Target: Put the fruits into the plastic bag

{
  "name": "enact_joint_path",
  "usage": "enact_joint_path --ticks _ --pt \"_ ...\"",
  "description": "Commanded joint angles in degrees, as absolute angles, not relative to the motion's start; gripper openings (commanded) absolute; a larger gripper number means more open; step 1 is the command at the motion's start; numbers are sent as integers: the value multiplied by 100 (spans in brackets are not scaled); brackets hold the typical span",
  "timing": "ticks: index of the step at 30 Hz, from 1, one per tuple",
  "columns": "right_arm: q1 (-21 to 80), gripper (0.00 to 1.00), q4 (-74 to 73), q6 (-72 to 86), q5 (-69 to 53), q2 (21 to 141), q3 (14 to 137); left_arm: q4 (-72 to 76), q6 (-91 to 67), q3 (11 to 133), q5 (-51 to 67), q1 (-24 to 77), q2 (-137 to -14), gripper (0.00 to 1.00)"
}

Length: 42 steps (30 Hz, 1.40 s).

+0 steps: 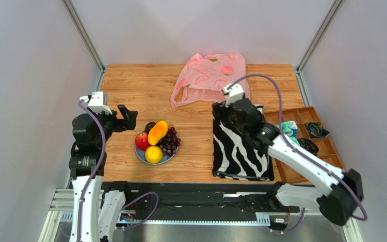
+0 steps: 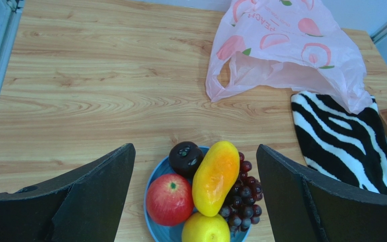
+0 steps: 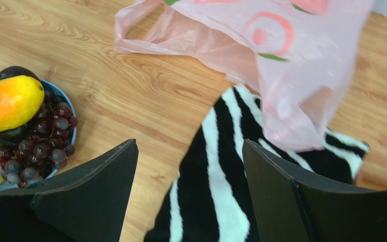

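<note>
Fruits (image 1: 156, 141) sit heaped on a blue plate (image 2: 160, 170) left of centre on the table (image 1: 130, 85): red apple (image 1: 141, 141), mango (image 1: 157, 132), citrus (image 1: 153, 154), grape bunch (image 1: 170, 142) and dark plum (image 2: 185, 157). The pink plastic bag (image 1: 210, 75) lies at upper centre, one corner overlapping the zebra cloth (image 1: 241, 148). Left claw (image 2: 194, 149) hangs spread and empty near the plate. Right claw (image 3: 189, 143) is likewise spread, above the cloth's upper edge.
</note>
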<state>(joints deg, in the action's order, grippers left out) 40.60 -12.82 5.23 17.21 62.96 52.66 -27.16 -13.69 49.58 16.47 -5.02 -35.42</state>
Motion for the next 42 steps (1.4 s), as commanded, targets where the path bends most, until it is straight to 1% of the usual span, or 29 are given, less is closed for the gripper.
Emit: enact_joint_path --ticks 1,2,4,5,8,9,12,13,15,16,18,22,25,31,37,40,41,42 --pt "4508 81 -1309 -218 2040 7817 6326 -2443 -1327 4940 1907 -536 -3516 99" --pt "4578 81 -1344 -342 2048 8153 6763 -2435 -1318 4939 1925 -536 -3516 99" --pt "4702 80 -1467 -641 2170 8698 7196 -2435 -1327 4939 1934 -536 -3516 99" --pt "4720 80 -1520 -711 2197 9267 7598 -2452 -1327 4939 1925 -536 -3516 99" --pt "4720 77 -1731 -844 2433 10252 8216 -2487 -1301 4939 1855 -501 -3516 99" --pt "4720 75 -1905 -818 2582 10518 8662 -2496 -1309 4948 1802 -484 -3516 99" --pt "4720 73 -2257 -721 3556 11255 9401 -2531 -1283 4957 1706 -405 -3507 99" --pt "4720 73 -2276 -747 4212 11372 9509 -2540 -1283 4957 1688 -387 -3524 99" --pt "4711 75 -2189 -852 4822 11548 9580 -2558 -1283 4957 1644 -317 -3516 99" --pt "4702 76 -2145 -896 5312 11549 9510 -2558 -1275 4957 1652 -282 -3516 99" --pt "4606 79 -2057 -870 5545 11409 9353 -2558 -1266 4966 1652 -220 -3516 99" --pt "4307 79 -2048 -431 5721 11014 8677 -2584 -1266 4957 1617 -150 -3551 99" --pt "4105 79 -1986 -290 5582 10890 8430 -2593 -1266 4957 1617 -106 -3559 99" --pt "3824 80 -2197 -35 5976 11092 8411 -2593 -1274 4957 1600 -88 -3568 99" --pt "3481 79 -2153 272 5811 11118 8306 -2584 -1292 4948 1635 -88 -3586 99" --pt "3253 73 -2162 360 5399 11057 8236 -2584 -1301 4948 1644 -79 -3595 99" --pt "3182 63 -2162 360 5266 11031 8218 -2584 -1309 4948 1652 -88 -3621 99" --pt "3156 56 -2136 343 5012 10943 8200 -2584 -1318 4948 1661 -88 -3638 99"
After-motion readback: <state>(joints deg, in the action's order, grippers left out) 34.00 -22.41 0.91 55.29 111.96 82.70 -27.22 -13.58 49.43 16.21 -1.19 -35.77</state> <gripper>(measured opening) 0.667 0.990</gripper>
